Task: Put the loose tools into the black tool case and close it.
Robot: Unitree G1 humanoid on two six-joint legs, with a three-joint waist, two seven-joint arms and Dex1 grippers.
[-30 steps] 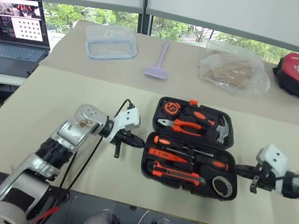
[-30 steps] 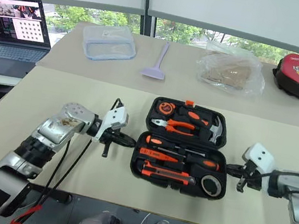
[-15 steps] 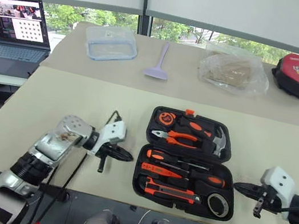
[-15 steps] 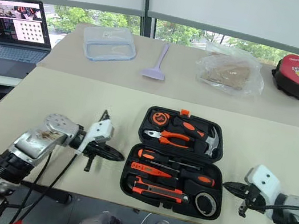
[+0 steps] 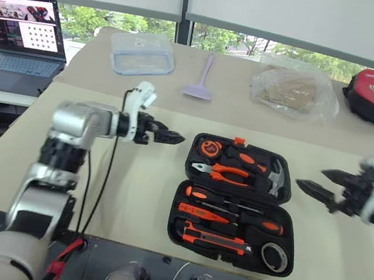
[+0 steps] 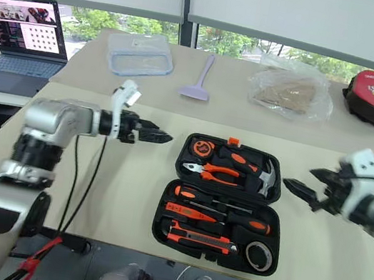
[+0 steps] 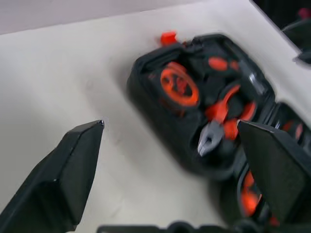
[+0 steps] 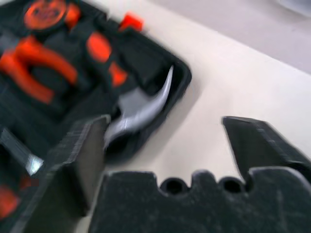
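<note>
1. The black tool case point(image 5: 239, 195) lies open and flat on the desk point(image 5: 126, 195), near its front edge, with its far half toward the windows and its near half toward the robot

2. The loose tools appear already seated: the screwdrivers point(image 5: 233, 205), the utility knife point(image 5: 217, 238) and the tape roll point(image 5: 273, 257) sit in the near half; pliers point(image 5: 221, 169), a hammer point(image 5: 276, 176) and a tape measure point(image 5: 211, 146) fill the far half

3. The left hand point(image 5: 171, 138) hovers just left of the far half with its jaws spread wide and nothing between them

4. The right hand point(image 5: 316, 190) hangs just right of the far half, also spread wide and empty, apart from the case

5. Judged from its look, the case is rigid moulded plastic, smooth and a bit slippery, and with steel tools aboard it should feel fairly heavy for its size

6. What seems left is the closing: the far half must swing over on its hinge line across the middle

7. The best hold is probably the outer rim of the far half near the orange latch point(image 5: 242, 129)

8. A tool riding proud of its slot could block the shut, and a one-sided push may skate the case across the desk
</note>
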